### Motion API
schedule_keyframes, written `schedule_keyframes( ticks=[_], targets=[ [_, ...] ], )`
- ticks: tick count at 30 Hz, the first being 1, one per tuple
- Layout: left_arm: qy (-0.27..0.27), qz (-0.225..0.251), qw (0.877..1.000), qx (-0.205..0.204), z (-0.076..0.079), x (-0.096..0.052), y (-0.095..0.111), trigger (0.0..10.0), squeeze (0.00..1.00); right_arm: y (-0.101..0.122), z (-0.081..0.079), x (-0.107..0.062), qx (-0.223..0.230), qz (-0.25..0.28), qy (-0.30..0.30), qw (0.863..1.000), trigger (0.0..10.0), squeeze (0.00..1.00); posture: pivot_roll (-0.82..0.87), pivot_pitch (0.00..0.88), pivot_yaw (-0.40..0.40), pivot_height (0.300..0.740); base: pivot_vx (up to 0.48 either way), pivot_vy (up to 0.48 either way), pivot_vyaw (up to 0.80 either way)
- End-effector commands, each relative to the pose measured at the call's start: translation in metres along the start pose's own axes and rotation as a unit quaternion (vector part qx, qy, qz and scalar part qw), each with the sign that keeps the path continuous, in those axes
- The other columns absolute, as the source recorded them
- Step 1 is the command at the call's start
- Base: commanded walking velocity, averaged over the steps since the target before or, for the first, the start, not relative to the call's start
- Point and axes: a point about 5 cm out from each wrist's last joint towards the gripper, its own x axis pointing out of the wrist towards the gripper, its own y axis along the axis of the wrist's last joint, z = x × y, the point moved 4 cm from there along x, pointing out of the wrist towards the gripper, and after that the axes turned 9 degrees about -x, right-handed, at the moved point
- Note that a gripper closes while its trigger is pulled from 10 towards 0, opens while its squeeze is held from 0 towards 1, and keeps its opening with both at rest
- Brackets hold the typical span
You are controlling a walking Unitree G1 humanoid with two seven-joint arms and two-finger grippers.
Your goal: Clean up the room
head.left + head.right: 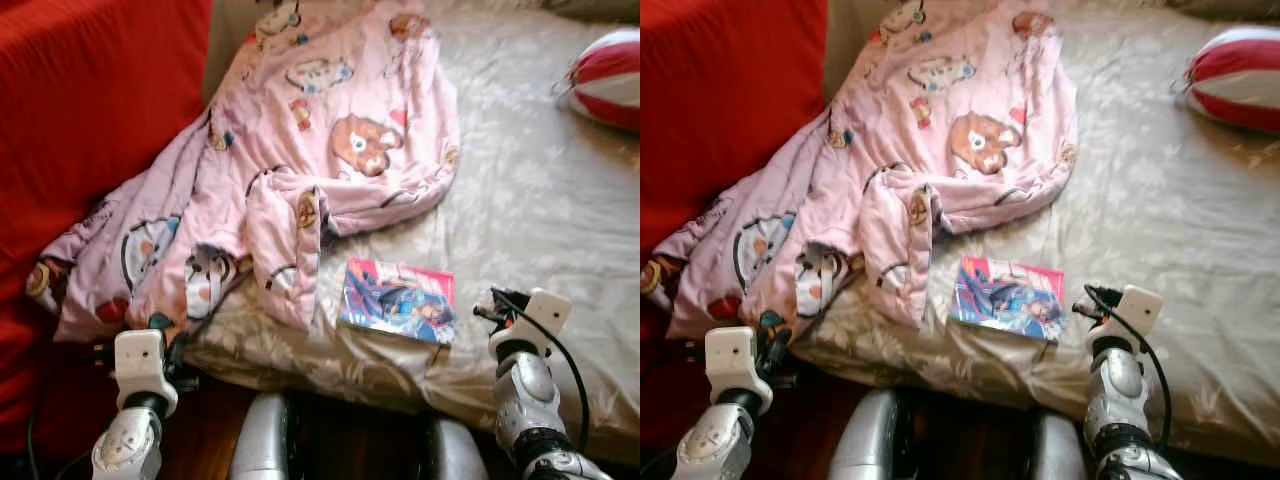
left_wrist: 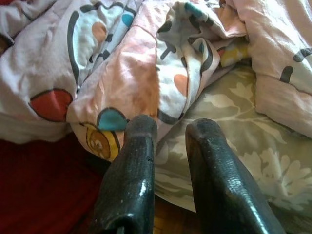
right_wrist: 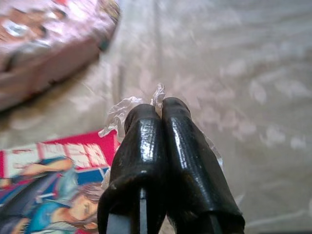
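The landmark here is the bed, covered in a pale beige sheet with a leaf pattern. A rumpled pink quilt printed with cartoon animals lies across the bed's far left part and spills over its left edge toward a red fabric couch. Near the bed's front edge, just beside the quilt's folded corner, lies a thin comic book with a red and blue cover. A red and white striped cushion sits at the bed's far right corner.

The right gripper hovers over the bed's front edge, just beside the comic. Its two black fingers are pressed together on a small scrap of clear crinkled plastic, which sticks out at the tips. The left gripper points at the bed's front left corner, where the quilt hangs down; its fingers stand slightly apart with nothing between them.

The step in hand appears to be carrying the plastic scrap off as rubbish. The scrap looks light and slippery, so the right gripper would do well to keep firm pressure and move smoothly, lifting clear of the sheet before turning so it snags neither the comic nor the bedding.
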Motion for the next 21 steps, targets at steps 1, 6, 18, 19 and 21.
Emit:
schedule_keyframes(
  ticks=[1,6,18,19,21],
  targets=[
    [0.017,-0.018,1.0,-0.003,-0.009,-0.003,-0.014,10.0,0.0,-0.01,-0.006,-0.005,-0.015,-0.014,0.022,1.0,1.7,0.0,0.12,0.0,0.04,0.606,0.0,0.0,0.0],
    [0.026,-0.071,0.997,0.002,-0.013,-0.003,-0.047,10.0,0.0,-0.043,0.0,-0.021,-0.044,-0.075,0.032,0.996,10.0,0.0,0.08,0.0,0.036,0.606,0.0,0.0,0.0],
    [0.027,-0.191,0.981,0.005,-0.019,-0.013,-0.107,10.0,0.0,-0.124,0.033,-0.081,-0.081,-0.244,0.001,0.966,10.0,0.0,0.04,0.0,0.072,0.645,0.0,0.0,0.0],
    [0.025,-0.199,0.98,0.008,-0.018,-0.015,-0.111,10.0,0.0,-0.128,0.033,-0.084,-0.083,-0.252,0.002,0.964,10.0,0.0,0.04,0.0,0.076,0.65,0.0,0.0,0.0],
    [0.02,-0.227,0.974,0.014,-0.016,-0.022,-0.123,10.0,0.0,-0.139,0.03,-0.094,-0.088,-0.28,0.009,0.956,10.0,0.0,0.04,0.0,0.079,0.665,0.0,0.0,0.0]
  ],
)
